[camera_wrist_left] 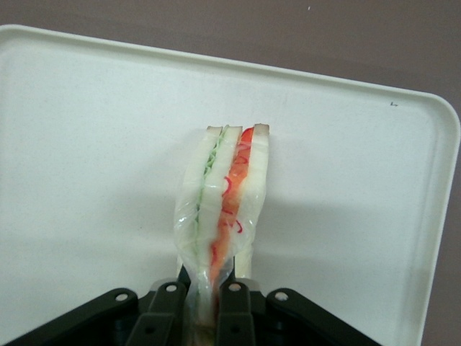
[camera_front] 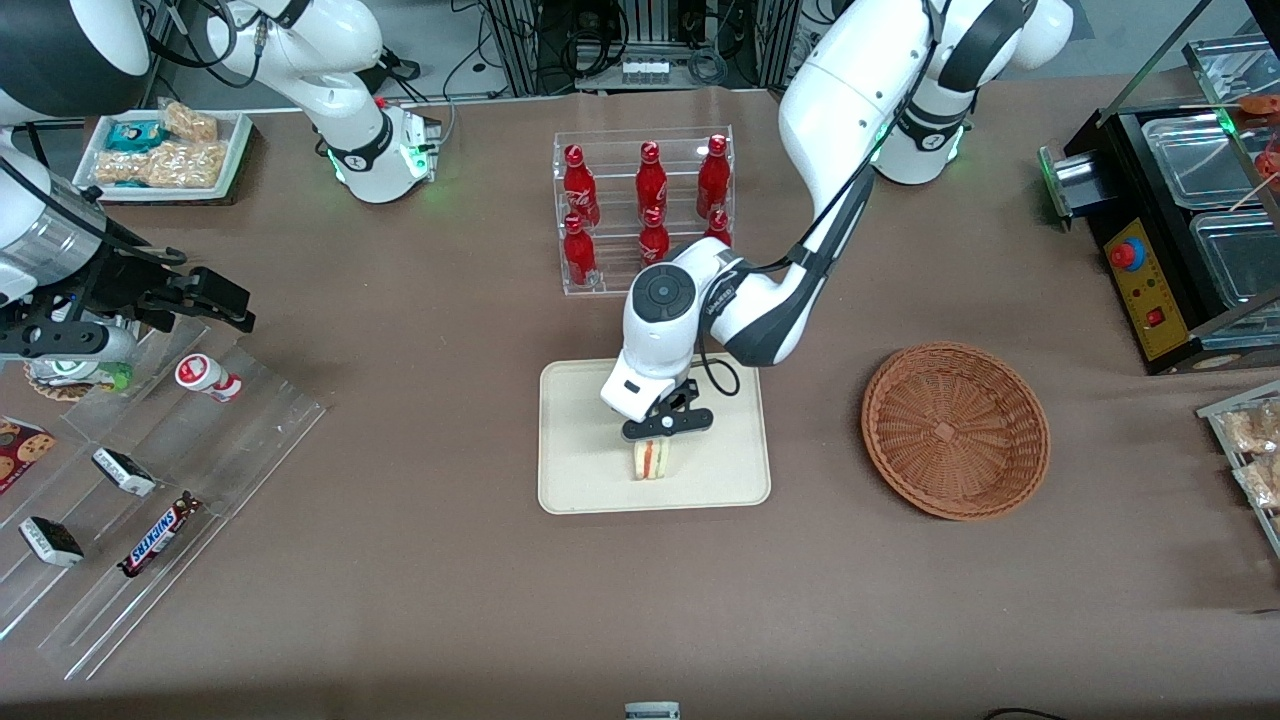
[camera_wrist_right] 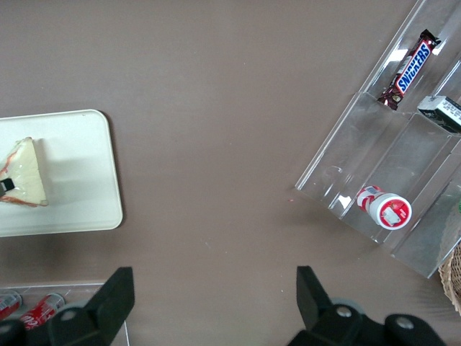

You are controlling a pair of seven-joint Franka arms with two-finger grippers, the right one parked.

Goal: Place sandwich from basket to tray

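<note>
The gripper (camera_front: 655, 438) hangs low over the tray (camera_front: 580, 470), its fingers (camera_wrist_left: 232, 303) pinching the sandwich (camera_front: 651, 460) across its flat faces, so the wedge stands on edge with the filling stripes facing up. It sits on or just above the tray, well apart from the basket (camera_front: 955, 430), which lies toward the working arm's end of the counter (camera_front: 420, 580); release looks like what remains

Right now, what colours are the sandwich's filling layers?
Green and orange-red between pale bread, clearest in the left wrist view: sandwich, held in the tool.
</note>
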